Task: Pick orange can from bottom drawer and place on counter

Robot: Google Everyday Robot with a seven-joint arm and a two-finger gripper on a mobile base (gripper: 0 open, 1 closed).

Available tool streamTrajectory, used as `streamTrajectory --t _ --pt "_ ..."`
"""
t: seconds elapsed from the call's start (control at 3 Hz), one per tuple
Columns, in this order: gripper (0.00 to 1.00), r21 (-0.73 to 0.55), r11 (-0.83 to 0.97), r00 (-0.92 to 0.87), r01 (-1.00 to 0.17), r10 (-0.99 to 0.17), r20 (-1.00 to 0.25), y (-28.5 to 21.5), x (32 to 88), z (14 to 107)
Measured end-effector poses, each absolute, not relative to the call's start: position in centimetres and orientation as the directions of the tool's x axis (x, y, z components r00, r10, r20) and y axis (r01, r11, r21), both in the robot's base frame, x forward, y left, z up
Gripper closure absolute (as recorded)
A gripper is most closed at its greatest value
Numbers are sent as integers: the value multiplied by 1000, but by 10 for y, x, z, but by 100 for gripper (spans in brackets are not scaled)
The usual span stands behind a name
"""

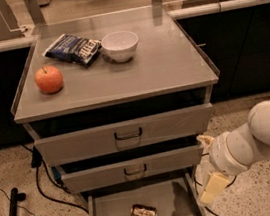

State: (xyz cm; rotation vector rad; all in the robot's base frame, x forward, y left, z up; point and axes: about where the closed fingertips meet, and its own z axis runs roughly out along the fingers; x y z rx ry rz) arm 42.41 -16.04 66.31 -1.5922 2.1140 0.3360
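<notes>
Foreground: bottom drawer (115, 211) pulled out, the orange can (143, 213) lying on its side near the middle of the grey floor. To the right, just outside the drawer's side wall, the gripper (209, 165) hangs on its white arm, jaws apart and holding nothing, clear of the can. Above: middle drawer (94, 176) and top drawer (79, 143), both slightly open. Farthest: counter (164, 65) carrying an apple (49, 79) at left, a dark snack bag (73, 48) and a white bowl (120, 45).
</notes>
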Motion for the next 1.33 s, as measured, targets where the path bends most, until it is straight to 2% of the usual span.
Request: streamTrajectory --t 0.67,1.33 --pt "0 -60 284 -210 -957 -819 -534 -145 415 581" --pt "0 32 291 -262 -956 -803 -536 -136 416 490"
